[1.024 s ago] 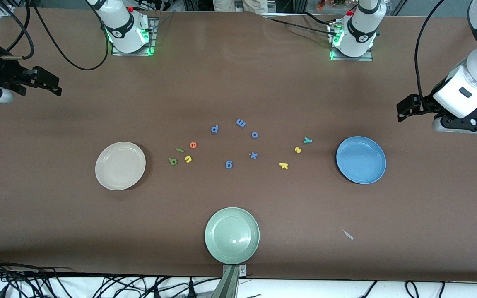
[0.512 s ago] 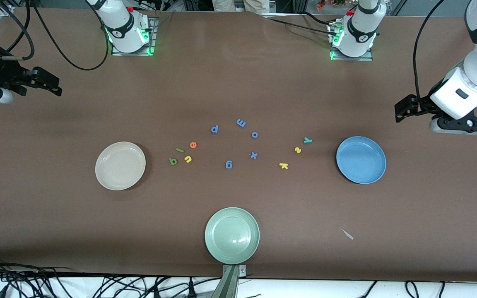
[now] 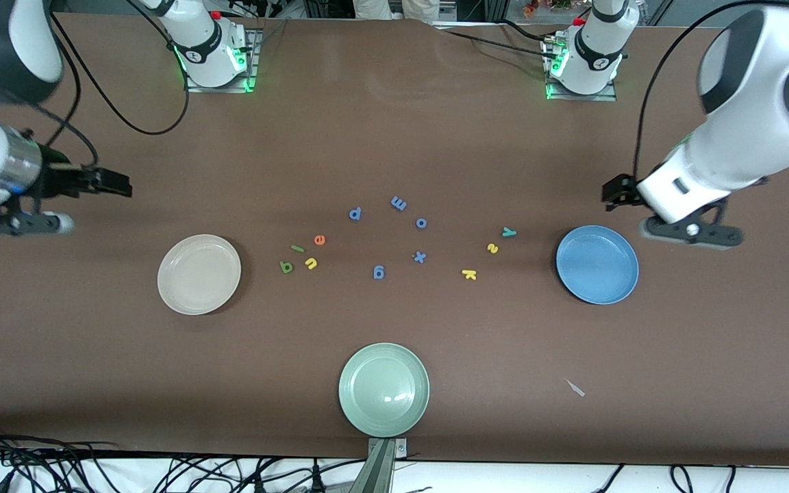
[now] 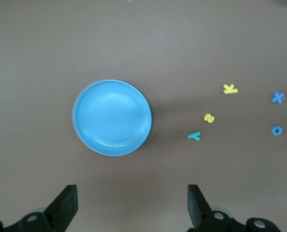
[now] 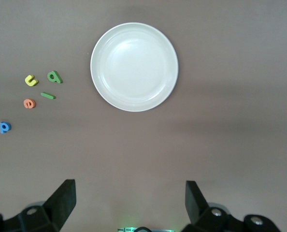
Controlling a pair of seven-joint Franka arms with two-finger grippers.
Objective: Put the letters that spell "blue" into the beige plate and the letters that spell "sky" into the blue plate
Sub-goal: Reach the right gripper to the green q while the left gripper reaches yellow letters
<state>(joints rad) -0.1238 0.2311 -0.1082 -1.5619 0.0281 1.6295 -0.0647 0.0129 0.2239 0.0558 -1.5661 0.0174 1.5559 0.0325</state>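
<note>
The beige plate [image 3: 198,274] [image 5: 134,66] lies empty. Beside it lie the dark green b [image 3: 287,267] [image 5: 54,76], light green l [image 3: 297,248], yellow u [image 3: 311,263] and orange e [image 3: 320,239]. The blue plate [image 3: 597,264] [image 4: 112,117] is empty too, with the teal y [image 3: 509,232] [image 4: 194,136], yellow s [image 3: 492,248] and yellow k [image 3: 469,274] lying beside it. My left gripper [image 3: 615,192] [image 4: 132,205] hangs open over bare table just off the blue plate's rim. My right gripper [image 3: 112,183] [image 5: 130,203] hangs open over bare table, off the beige plate toward the right arm's end.
Several blue letters [image 3: 398,203] lie scattered mid-table between the two letter groups. A pale green plate [image 3: 383,389] sits near the table's front edge. A small white scrap [image 3: 575,388] lies nearer the camera than the blue plate.
Both arms have swung inward from the table's ends. The left gripper has come close to the blue plate, the right gripper closer to the beige plate. Letters and plates have not moved.
</note>
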